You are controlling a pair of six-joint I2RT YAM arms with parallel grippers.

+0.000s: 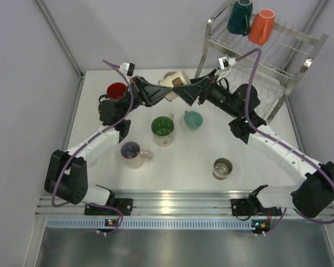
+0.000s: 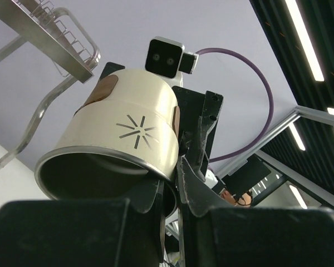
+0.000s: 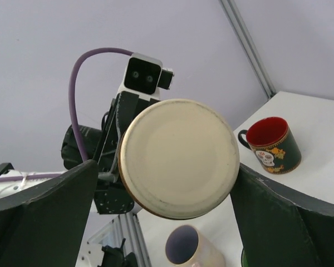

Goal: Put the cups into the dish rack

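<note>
My left gripper (image 1: 166, 92) is shut on the rim of a beige cup (image 1: 176, 79) and holds it in the air over the back of the table. In the left wrist view the beige cup (image 2: 128, 125) lies on its side, its rim pinched between my left gripper (image 2: 171, 181) jaws. My right gripper (image 1: 185, 92) faces it, open. In the right wrist view the beige cup's base (image 3: 178, 156) sits between the right fingers (image 3: 50, 211), which stand apart from it. The dish rack (image 1: 300, 41) holds a dark teal cup (image 1: 240, 16) and an orange cup (image 1: 261, 26).
On the table stand a red cup with black handle (image 1: 117, 90), a green-lined cup (image 1: 163, 129), a mint cup (image 1: 193, 119), a pinkish cup (image 1: 133, 154) and a steel cup (image 1: 222, 168). Grey walls close in the left and back sides.
</note>
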